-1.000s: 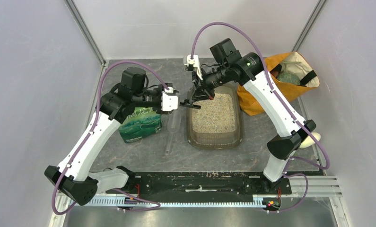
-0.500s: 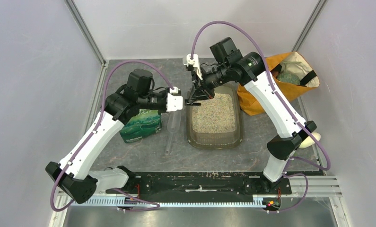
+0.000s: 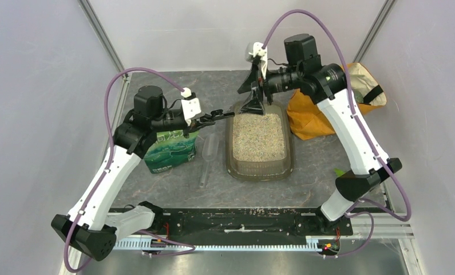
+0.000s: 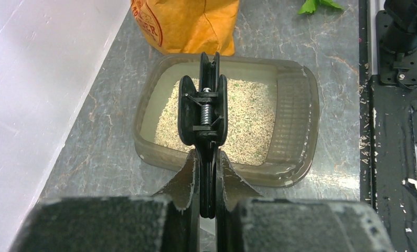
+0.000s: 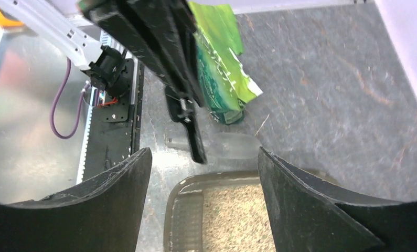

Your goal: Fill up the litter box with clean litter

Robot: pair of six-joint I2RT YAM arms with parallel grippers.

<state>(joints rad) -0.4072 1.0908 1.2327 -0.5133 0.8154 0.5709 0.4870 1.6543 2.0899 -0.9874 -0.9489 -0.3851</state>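
Filling status: the litter box (image 3: 261,173) sat mid-frame in the top view, with clean litter (image 3: 258,137) over most of its floor. The ribbed strip at its lower end looked bare. I judged the fill mostly done.
Box axis: the long side ran top to bottom of the frame.
Left gripper (image 3: 228,114): fingers were pressed together with a black clip between them. The tips pointed right, at the box's upper-left corner.
Right gripper (image 3: 250,102): fingers were spread wide and empty, hanging over the box's upper end.
Green pouch (image 3: 170,150): it lay on the worktop (image 3: 173,86) left of the box, partly under the left forearm. I couldn't tell whether it was open or sealed.
Key relation: if more litter was needed, the pouch lay to the lower left of the left gripper, behind where the tips pointed. The left arm was clearly nearer to it. The right arm would have had to cross over the box.
Other: a clear tube (image 3: 208,153) lay between pouch and box. An orange bag (image 3: 311,117) stood just right of the box's upper-right corner.
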